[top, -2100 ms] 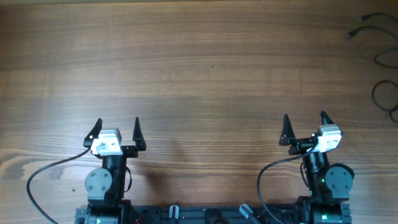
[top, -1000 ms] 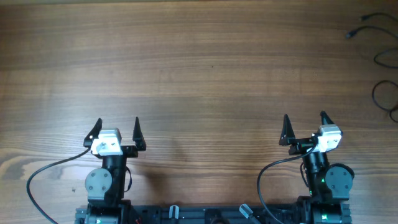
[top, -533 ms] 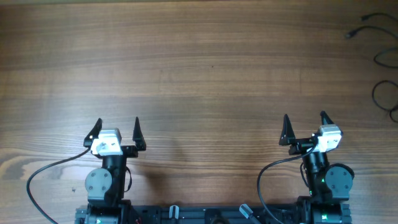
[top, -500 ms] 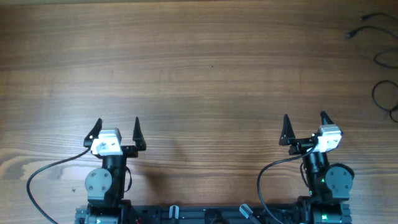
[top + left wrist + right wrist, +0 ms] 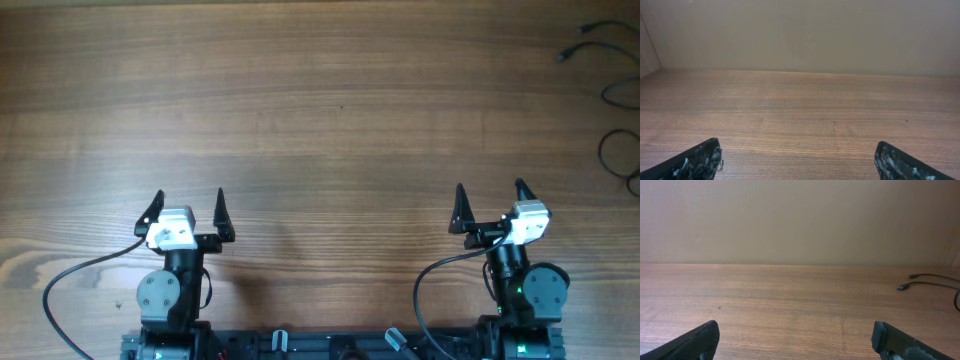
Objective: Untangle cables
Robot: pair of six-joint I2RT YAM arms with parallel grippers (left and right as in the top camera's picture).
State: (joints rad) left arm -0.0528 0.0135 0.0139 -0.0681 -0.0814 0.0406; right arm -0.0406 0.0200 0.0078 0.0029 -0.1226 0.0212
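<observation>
Left tool [image 5: 189,200]: released; its two dark fingers are spread wide and nothing is held between them. It is seen in the lower left of the overhead frame, above bare wood.
Left tool fingers [image 5: 699,161]: only the tips are seen, at the lower corners of the left wrist frame, well apart from each other.
Right tool [image 5: 490,190]: released as well; the jaws are parted wide with nothing between them. It is seen in the lower right of the overhead frame.
Right tool fingers [image 5: 892,341]: the tips are seen at the lower corners of the right wrist frame, with bare wood between them.
Cables [image 5: 604,96]: thin and black, laid on the tabletop at the upper right edge of the overhead frame, partly cut off by that edge. Loops and a loose plugged end are seen. They are well apart from both tools. In the right wrist frame two plugged ends [image 5: 903,287] are seen at the middle right.
Tabletop [image 5: 330,110]: brown wood grain, filling the overhead frame.
Contact: neither tool is touching the cables.
</observation>
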